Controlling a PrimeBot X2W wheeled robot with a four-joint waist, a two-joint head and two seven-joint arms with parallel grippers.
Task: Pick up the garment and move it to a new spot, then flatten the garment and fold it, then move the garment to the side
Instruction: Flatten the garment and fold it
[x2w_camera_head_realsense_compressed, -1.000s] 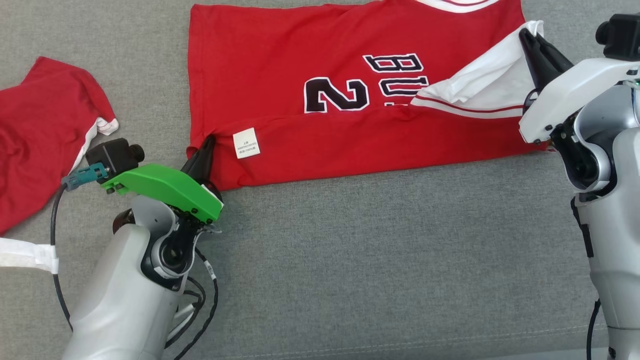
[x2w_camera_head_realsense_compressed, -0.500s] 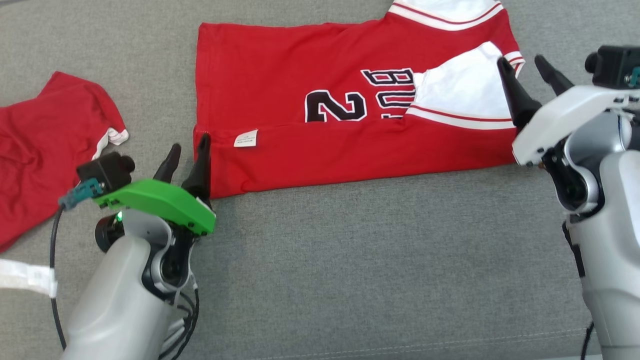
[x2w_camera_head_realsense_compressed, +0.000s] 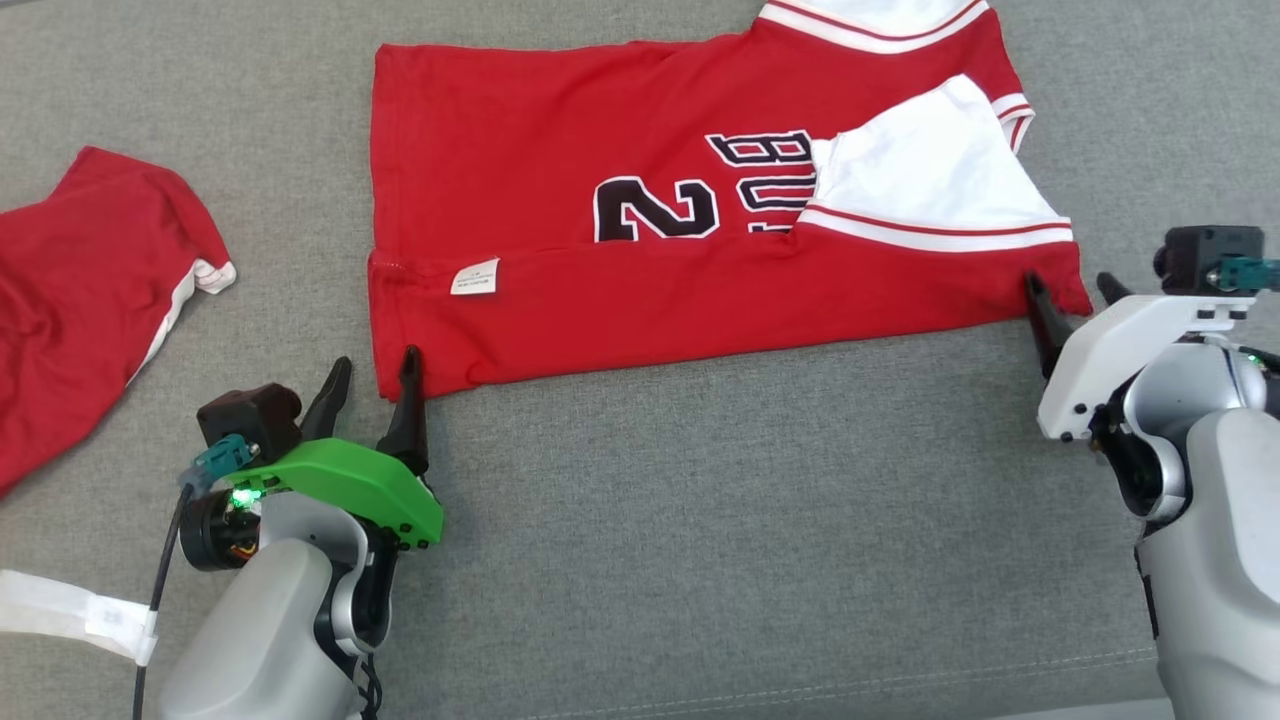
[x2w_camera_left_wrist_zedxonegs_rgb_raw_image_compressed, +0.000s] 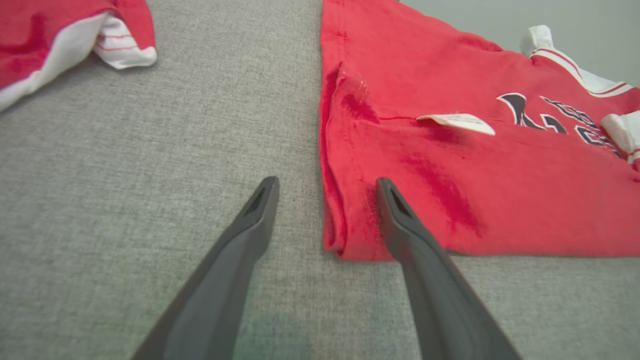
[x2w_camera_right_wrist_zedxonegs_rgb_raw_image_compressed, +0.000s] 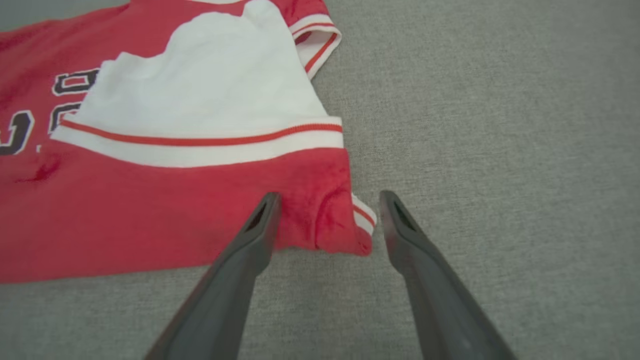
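Grey cloth (x2w_camera_head_realsense_compressed: 700, 550) bears the jersey (x2w_camera_head_realsense_compressed: 650, 300), spanning from left gripper (x2w_camera_head_realsense_compressed: 375, 358) to right gripper (x2w_camera_head_realsense_compressed: 1067, 282).

A broad stretch of bare grey surface (x2w_camera_head_realsense_compressed: 720, 520) lies open between the two arms, below the near edge of the jersey (x2w_camera_head_realsense_compressed: 640, 300). A narrower strip of bare fabric runs between the jersey and the other red garment (x2w_camera_head_realsense_compressed: 70, 300) at far left. The left end effector (x2w_camera_head_realsense_compressed: 374, 362) sits at its lower end, one finger at the jersey's corner. The right end effector (x2w_camera_head_realsense_compressed: 1068, 284) straddles the opposite corner, with open surface on its outer side. A white strap (x2w_camera_head_realsense_compressed: 60, 615) and a black cable (x2w_camera_head_realsense_compressed: 150, 620) lie beside the left arm's base.
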